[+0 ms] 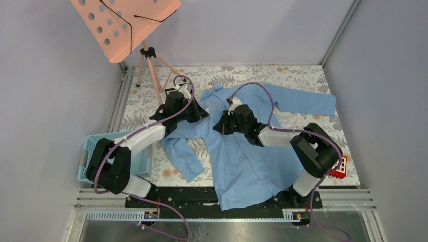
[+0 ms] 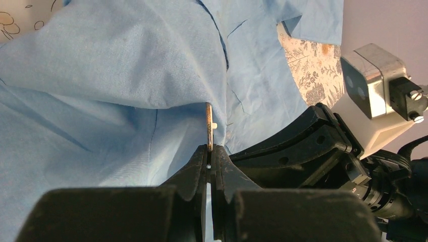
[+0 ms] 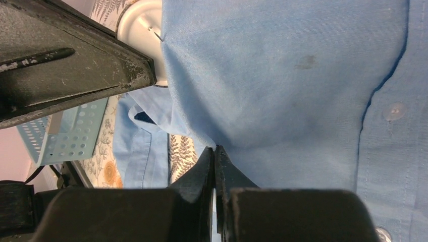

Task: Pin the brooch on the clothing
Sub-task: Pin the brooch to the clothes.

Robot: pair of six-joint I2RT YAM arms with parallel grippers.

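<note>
Lying on the tabletop, shirt is pinched at a fold by right gripper; brooch is clamped in left gripper, btw.

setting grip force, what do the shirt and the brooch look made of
Shirt: thin woven cloth, matte light blue; fine weave shows and it creases softly.
Brooch: likely metal, dull brassy sheen; seen edge-on as a thin stiff strip, so not certain.
</note>
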